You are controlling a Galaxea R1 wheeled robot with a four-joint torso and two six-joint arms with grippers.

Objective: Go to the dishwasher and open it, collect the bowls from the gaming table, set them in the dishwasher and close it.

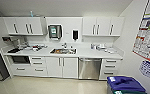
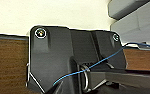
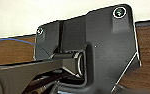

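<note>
Kitchenette wall ahead, robot well back from it on the pale floor (image 1: 53, 86). White bench (image 1: 86, 53) runs full width w/ sink (image 1: 63, 51) mid; dishwasher (image 1: 89, 68) sits under it, right of the sink cabinet doors (image 1: 62, 67), door shut, bar handle across the top. Blue bin (image 1: 124, 85) stands near right, close to the approach lane: likely base clip if robot squares up to the door from that side. Drawer stack (image 1: 111, 67) just beside the dishwasher has similar bar pulls, so mis-grab risk. Both end effector states: cannot tell.
</note>
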